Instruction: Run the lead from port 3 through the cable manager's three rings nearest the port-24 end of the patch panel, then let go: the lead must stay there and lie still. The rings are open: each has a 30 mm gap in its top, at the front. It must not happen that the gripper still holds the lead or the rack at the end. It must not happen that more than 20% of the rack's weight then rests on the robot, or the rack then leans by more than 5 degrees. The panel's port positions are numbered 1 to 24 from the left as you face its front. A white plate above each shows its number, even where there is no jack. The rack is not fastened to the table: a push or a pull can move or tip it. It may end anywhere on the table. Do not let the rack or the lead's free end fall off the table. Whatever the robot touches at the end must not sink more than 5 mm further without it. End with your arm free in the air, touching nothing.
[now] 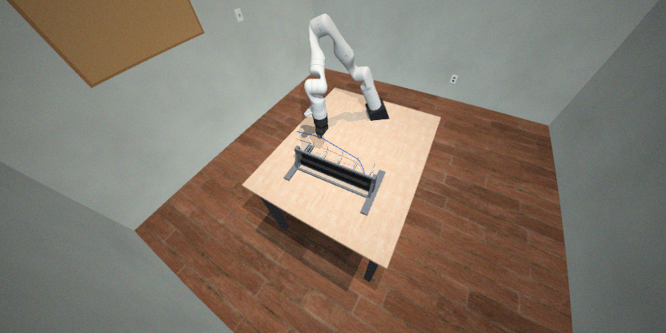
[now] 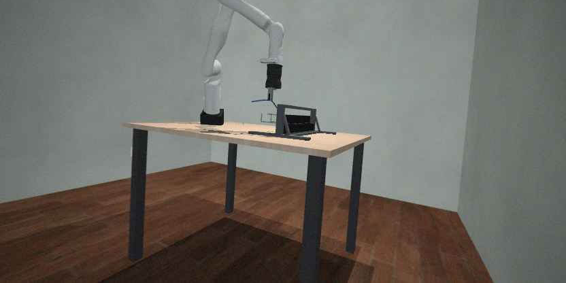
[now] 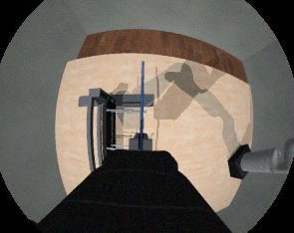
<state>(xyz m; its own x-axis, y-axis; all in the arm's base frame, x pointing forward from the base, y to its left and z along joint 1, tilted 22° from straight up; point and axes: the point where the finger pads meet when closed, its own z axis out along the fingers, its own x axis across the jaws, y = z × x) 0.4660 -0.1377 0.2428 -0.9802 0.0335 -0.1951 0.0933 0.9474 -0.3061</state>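
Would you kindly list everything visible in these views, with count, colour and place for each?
Table: one, light wood top on dark legs, middle of the room.
Rack: one, dark grey frame with a black panel, standing on the table.
Cable rings: a row, pale wire, along the rack's arm-facing side; exact count unclear.
Lead: one, blue, arching from the rack's far end over the rings to the gripper, its short tail sticking out beyond.
Board: one, orange-brown, on the wall.
Wall plates: two, white, on the walls.
Floor: dark red-brown planks.
Arm: one, white, based at the table's far edge.
Gripper: one, black, pointing down, shut on the lead above the rack's end.
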